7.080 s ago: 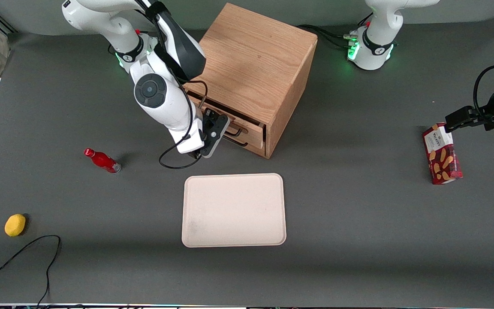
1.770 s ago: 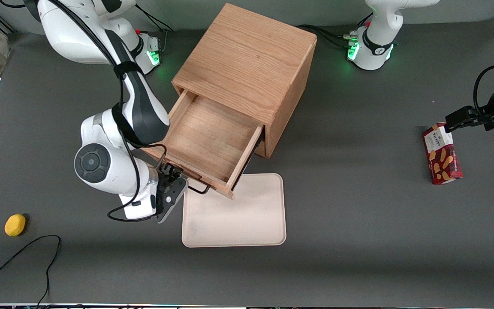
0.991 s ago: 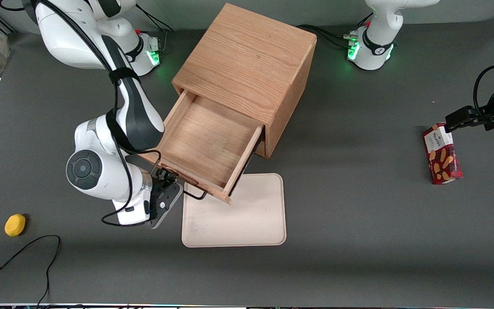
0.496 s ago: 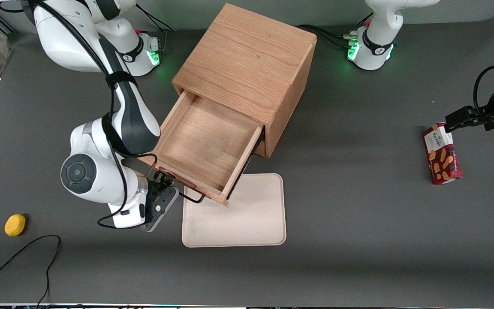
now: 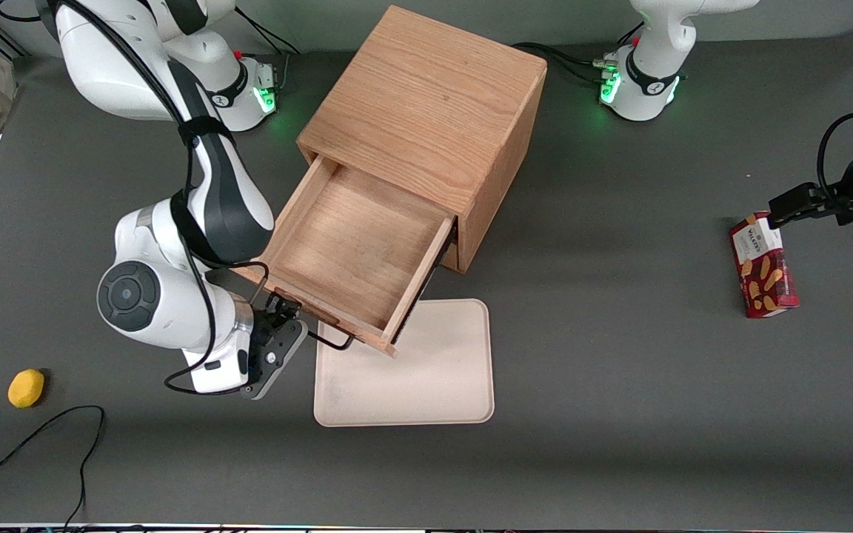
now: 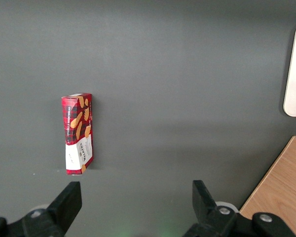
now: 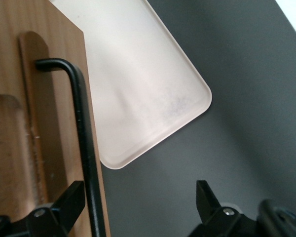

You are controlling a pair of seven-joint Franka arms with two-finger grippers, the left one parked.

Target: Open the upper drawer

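Note:
The upper drawer [image 5: 356, 237] stands pulled far out of the oak cabinet [image 5: 426, 96], its bare wooden inside showing. Its front panel [image 7: 10, 59] carries the thin black bar handle [image 5: 330, 342] [image 7: 84, 143]. My gripper [image 5: 283, 312] [image 7: 138, 197] is open at the end of the handle nearest the working arm's base. The bar runs between the jaws, close against one finger [image 7: 69, 202], while the other finger [image 7: 207, 202] stands well clear over the table. The pulled-out upper drawer hides the lower one.
A cream tray [image 5: 426, 370] [image 7: 138, 89] lies on the table, nearer the front camera than the drawer front, partly under it. A yellow fruit [image 5: 26, 388] and a black cable [image 5: 41, 437] lie toward the working arm's end. A red biscuit box [image 5: 762, 265] [image 6: 78, 133] lies toward the parked arm's end.
The drawer, shut seven seconds ago, now stands pulled out, and slid a little farther in the last second. The arm and gripper have drifted toward the working arm's end.

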